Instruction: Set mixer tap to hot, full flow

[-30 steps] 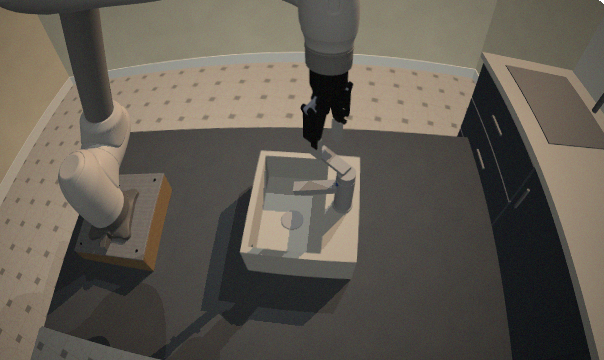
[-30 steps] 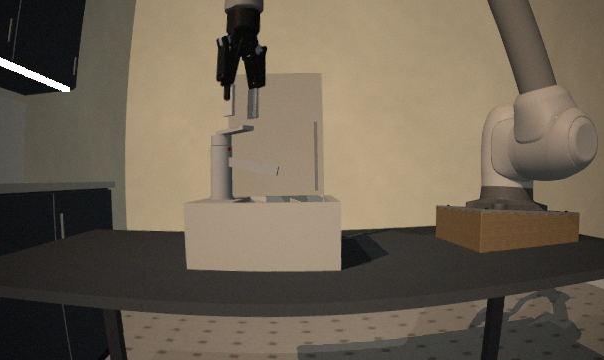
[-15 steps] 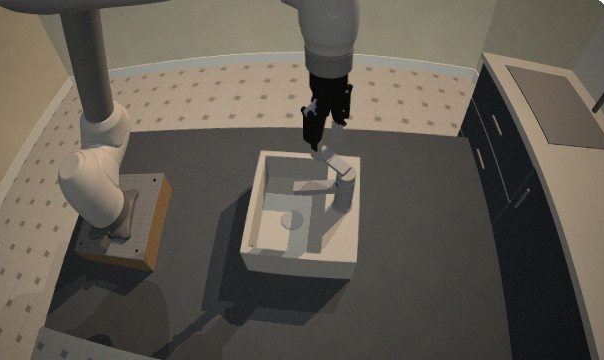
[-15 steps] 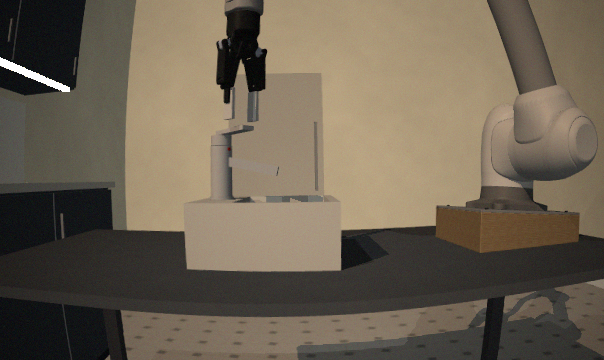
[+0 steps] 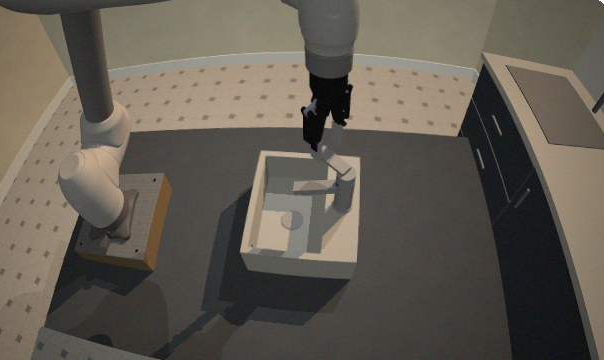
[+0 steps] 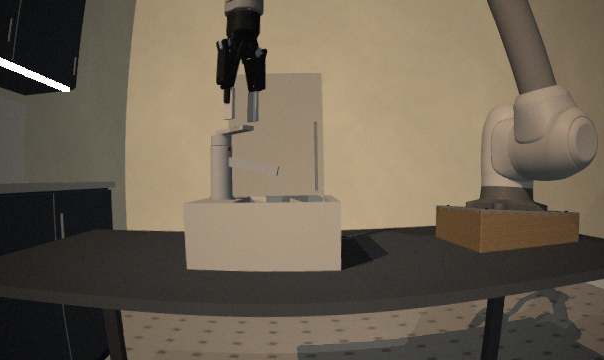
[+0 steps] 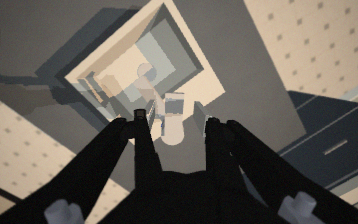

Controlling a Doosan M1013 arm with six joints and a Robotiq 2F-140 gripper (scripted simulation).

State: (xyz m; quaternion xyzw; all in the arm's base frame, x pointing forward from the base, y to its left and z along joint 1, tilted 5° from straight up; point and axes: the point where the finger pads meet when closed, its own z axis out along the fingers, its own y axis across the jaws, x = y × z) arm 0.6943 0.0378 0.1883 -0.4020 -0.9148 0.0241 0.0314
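Observation:
The grey mixer tap (image 5: 343, 192) stands at the right rim of the white sink basin (image 5: 302, 212); it also shows in the exterior view (image 6: 221, 170). Its spout (image 5: 312, 186) reaches out over the basin. The lever (image 5: 334, 161) (image 6: 233, 130) lies low and nearly level, turned away from the spout toward the basin's far edge. A red dot (image 6: 229, 149) marks one side of the tap body, a blue dot (image 5: 337, 184) the other. My gripper (image 6: 240, 116) hangs straight above the lever's outer end, partly open, holding nothing and clear of the lever. In the wrist view the fingers frame the lever (image 7: 172, 107).
The arm's base sits on a wooden block (image 5: 124, 222) at the table's left. A counter with dark cabinets (image 5: 532, 150) runs along the right, off the table. The basin's rim carries the tap's foot.

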